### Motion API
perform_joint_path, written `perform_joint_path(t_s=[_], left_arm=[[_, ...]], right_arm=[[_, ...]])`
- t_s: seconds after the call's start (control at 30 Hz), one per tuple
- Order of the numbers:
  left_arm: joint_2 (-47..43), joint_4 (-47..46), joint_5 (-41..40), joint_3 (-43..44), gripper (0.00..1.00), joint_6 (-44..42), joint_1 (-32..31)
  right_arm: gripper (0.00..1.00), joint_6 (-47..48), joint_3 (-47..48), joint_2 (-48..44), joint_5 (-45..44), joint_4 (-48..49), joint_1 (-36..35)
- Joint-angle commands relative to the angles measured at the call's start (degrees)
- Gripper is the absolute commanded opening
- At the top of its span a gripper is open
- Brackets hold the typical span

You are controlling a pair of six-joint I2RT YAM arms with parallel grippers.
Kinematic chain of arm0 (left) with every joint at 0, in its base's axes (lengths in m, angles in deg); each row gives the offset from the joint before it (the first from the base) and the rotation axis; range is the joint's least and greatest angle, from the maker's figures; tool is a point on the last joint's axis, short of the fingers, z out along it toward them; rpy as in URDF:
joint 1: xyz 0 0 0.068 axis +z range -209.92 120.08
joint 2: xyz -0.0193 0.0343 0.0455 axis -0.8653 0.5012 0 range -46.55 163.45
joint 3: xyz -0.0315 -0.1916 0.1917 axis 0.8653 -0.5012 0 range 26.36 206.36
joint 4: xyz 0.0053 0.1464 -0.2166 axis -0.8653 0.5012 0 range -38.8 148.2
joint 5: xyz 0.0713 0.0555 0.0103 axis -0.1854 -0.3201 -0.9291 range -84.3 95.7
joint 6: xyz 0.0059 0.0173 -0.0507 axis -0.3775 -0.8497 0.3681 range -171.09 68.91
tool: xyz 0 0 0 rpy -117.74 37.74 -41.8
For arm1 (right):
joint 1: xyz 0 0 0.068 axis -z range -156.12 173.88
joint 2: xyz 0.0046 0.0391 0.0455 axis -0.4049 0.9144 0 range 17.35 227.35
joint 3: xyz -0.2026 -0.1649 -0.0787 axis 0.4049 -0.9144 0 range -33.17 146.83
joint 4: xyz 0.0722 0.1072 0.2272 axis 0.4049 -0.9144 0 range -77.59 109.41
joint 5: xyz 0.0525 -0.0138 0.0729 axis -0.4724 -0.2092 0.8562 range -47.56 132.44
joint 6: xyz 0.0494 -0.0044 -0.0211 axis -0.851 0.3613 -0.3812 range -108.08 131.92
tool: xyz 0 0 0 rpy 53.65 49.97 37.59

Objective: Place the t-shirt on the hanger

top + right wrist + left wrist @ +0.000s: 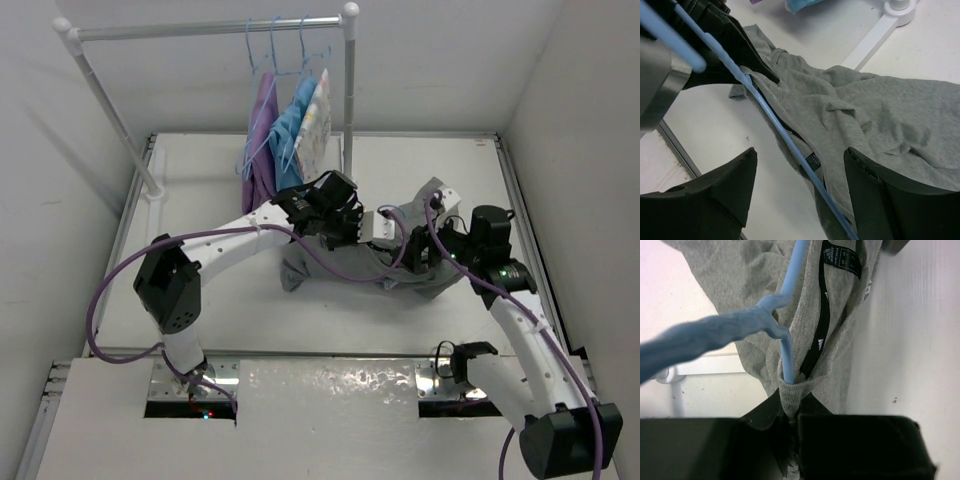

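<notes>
Two arms reach over the white surface (200,200), with one grey t-shirt (335,268) and one light-blue wire hanger (785,136) between them.

The right fingers (720,185) are spread wide and grip nothing. The hanger's wire runs diagonally through the gap between them without touching either. Grey fabric lies just beyond and beside the right-hand finger.

The left fingers (765,412) are pressed together on a bunched fold of the t-shirt's collar edge. The hanger's wire enters that same fold just above the fingertips. Whether the wire is pinched too cannot be told. One black neck tape (822,335) with white print runs along the inside of the collar, beside the wire. The hanger's twisted neck shows blurred, close to the left wrist camera.

The rest of the t-shirt lies crumpled on the surface, under and between both wrists.

At the far edge stands one white rack (200,30). Three garments hang from it on three blue hangers: a purple garment (262,120), a light-blue garment (295,125) and a floral-print garment (318,115).
</notes>
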Motion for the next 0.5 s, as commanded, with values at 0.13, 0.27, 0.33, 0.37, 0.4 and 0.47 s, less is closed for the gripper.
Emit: perform_joint_path(t_s=[0.13, 0.27, 0.33, 0.37, 0.4, 0.47], left_arm=[[-2.45, 1.44, 6.32, 3.22, 0.00, -2.37, -0.22], [-2.27, 4.25, 8.09, 5.86, 0.00, -0.88, -0.13], [-2.36, 6.44, 8.61, 7.18, 0.00, -0.44, 0.13], [-2.88, 6.98, 9.23, 7.45, 0.00, -0.61, 0.48], [-3.23, 7.33, 9.93, 7.45, 0.02, -0.61, 1.35], [-4.46, 9.17, 12.13, 8.33, 0.13, -0.70, 2.15]], right_arm=[[0.33, -0.51, -0.60, 5.77, 2.41, 11.88, -1.76], [0.00, 1.40, -2.70, 5.17, 6.11, 13.65, -1.84], [0.00, 1.33, -3.94, 3.33, 5.33, 14.79, -1.84], [0.00, 1.16, -4.20, 1.84, 4.19, 15.06, -1.84], [0.00, 1.24, -4.21, 1.47, 4.09, 14.80, -1.84], [0.00, 2.47, -3.07, 1.12, 4.18, 12.18, -1.76]])
